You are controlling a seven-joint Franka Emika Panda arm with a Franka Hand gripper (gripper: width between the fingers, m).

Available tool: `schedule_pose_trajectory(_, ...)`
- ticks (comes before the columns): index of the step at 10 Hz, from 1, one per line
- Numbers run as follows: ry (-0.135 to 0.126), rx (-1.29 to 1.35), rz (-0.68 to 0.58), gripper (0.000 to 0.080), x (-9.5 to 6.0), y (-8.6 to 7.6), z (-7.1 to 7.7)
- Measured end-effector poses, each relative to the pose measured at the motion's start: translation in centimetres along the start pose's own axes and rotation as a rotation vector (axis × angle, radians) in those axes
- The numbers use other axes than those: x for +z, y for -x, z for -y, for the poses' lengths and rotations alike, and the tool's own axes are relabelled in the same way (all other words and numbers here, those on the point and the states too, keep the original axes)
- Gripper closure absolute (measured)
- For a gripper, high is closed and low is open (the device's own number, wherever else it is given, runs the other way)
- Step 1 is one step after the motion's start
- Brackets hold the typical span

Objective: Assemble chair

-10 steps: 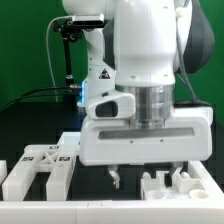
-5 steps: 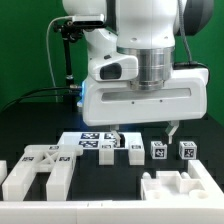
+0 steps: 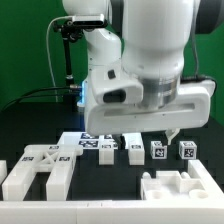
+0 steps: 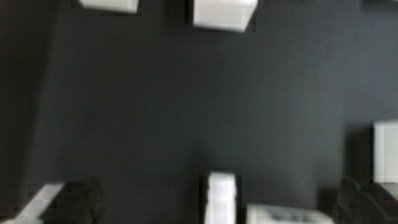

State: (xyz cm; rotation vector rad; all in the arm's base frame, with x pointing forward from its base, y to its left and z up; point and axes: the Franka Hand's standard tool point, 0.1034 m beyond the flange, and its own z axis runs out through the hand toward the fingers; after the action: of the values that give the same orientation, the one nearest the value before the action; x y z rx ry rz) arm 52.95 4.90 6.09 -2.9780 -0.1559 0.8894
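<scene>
Gripper [image 3: 146, 134], jaws spread wide, above small cubes [image 3: 158, 150], chair parts [image 3: 40, 166] nearby

You have white chair parts [image 3: 35, 172] bearing black-and-white square tags [image 3: 158, 151], a black table [image 3: 30, 125], a white arm [image 3: 150, 40] and a green backdrop [image 3: 25, 40].

No text or number is legible; only black-and-white square tags on the small cubes [image 3: 158, 151] and the marker board [image 3: 88, 140].
</scene>
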Motion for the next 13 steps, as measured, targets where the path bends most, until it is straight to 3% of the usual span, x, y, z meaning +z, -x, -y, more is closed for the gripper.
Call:
schedule_pose_trajectory(2,-0.008,0.020,0.202,0.0150,2.0,2.4,0.3)
schedule_pose_trajectory(5,-0.017,0.030,0.384,0.0150,2.6,2.6,0.0)
schedule_pose_trajectory(7,-0.012,0.042,0.374,0.0150,3.0,2.0,0.2)
schedule_pose_trajectory(9,0.005,0.052,0.403,0.0150,5.6,2.7,1.2)
schedule_pose_trajectory(11,0.006,0.056,0.417,0.0150,7.7,3.6,1.3)
schedule_pose_trajectory(13,0.020,0.047,0.427,0.0150,8.2,3.8,1.5)
